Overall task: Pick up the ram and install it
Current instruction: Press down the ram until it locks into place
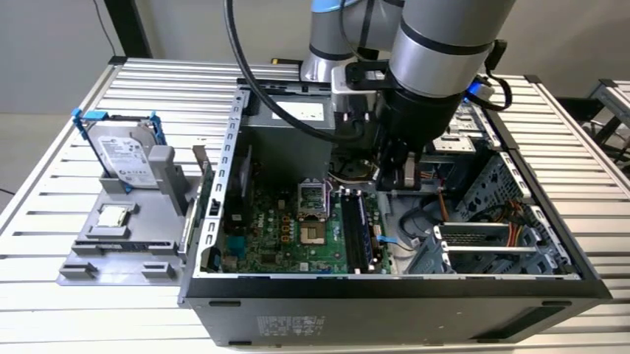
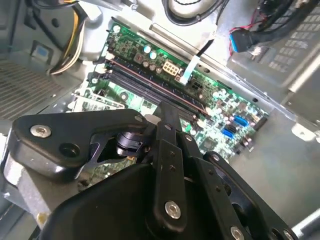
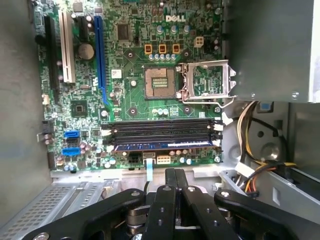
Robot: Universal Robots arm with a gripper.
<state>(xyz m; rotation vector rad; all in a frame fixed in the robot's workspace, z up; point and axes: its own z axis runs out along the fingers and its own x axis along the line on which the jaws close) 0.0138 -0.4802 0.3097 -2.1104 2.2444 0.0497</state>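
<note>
Below the black slots (image 3: 162, 131), at centre frame, I saw the thin blue-green ram (image 3: 162, 145) seated; my gripper (image 3: 175, 175) fingers met, holding nothing.

In the exterior view, your end effector (image 1: 394, 177) shows below the arm, just right of frame centre; the ram (image 1: 356, 230) below looks too small to judge its seating.

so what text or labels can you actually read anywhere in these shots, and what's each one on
White lettering on the motherboard: a maker's mark, not quoted here.
Label on the hard drive: print too small to read.
Label on the power supply: too small to read.
Sticker on the case front: blurred, unreadable.
Small white sticker on the board: unreadable.
</note>
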